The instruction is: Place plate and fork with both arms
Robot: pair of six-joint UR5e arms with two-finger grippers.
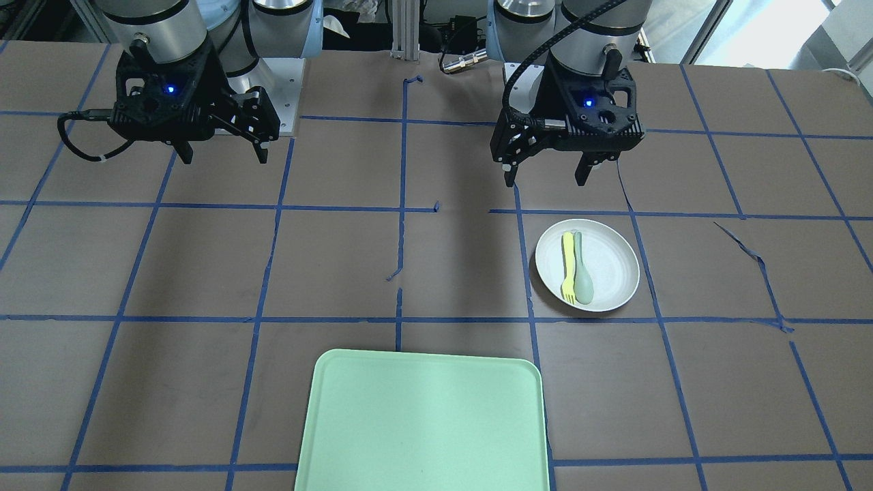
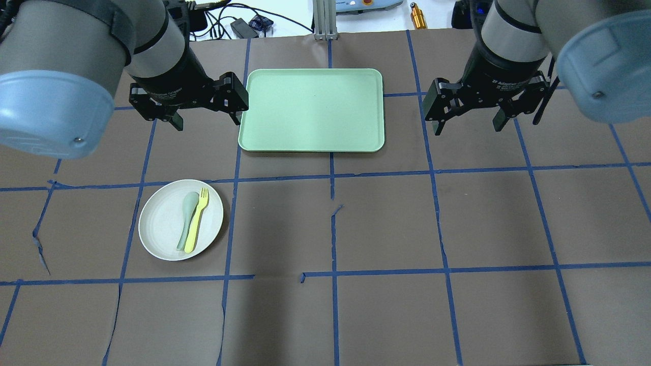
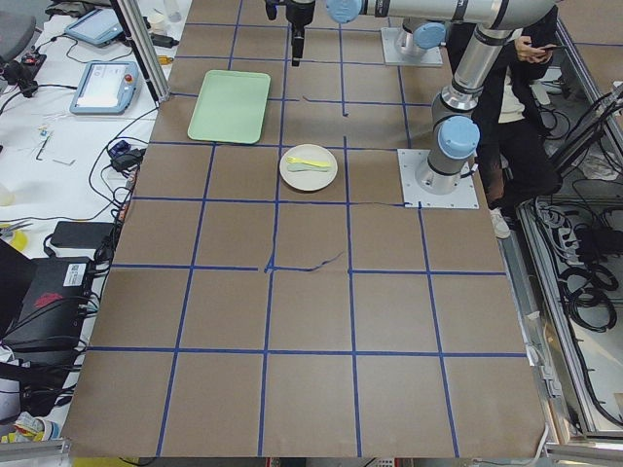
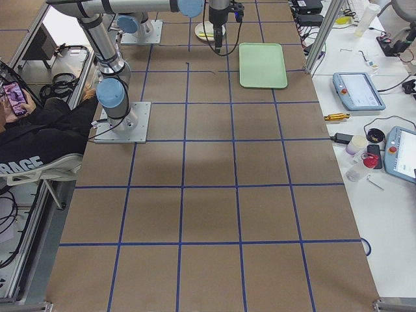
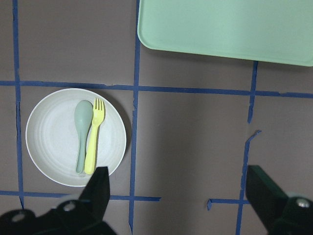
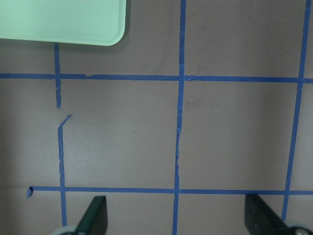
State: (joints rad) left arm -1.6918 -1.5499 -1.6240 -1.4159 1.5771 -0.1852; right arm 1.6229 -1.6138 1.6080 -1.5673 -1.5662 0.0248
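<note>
Hovering above the table, left gripper (image 2: 206, 121) and right gripper (image 2: 468, 127) were both spread wide and empty. Plate (image 2: 158, 226) sat near the left one, outside tray (image 2: 310, 109), with fork (image 2: 196, 224) on it touching spoon (image 2: 187, 216). Risks: pinching the spoon along with the fork, or tilting the plate and spilling the cutlery.

right gripper (image 2: 468, 127): small white print on its black body, seen from overhead; it reads roughly "2F Adaptive Gripper", with the letters partly blurred
left gripper (image 2: 207, 122): the same kind of white print on its black body, tilted and fainter; only the word "Gripper" can be half made out
black top (image 4: 29, 153): worn by the seated person in the right side view; large white capitals that look like "RACE", cut off at the picture's edge
tablet (image 4: 354, 91): lit screen, its writing too small to read
</note>
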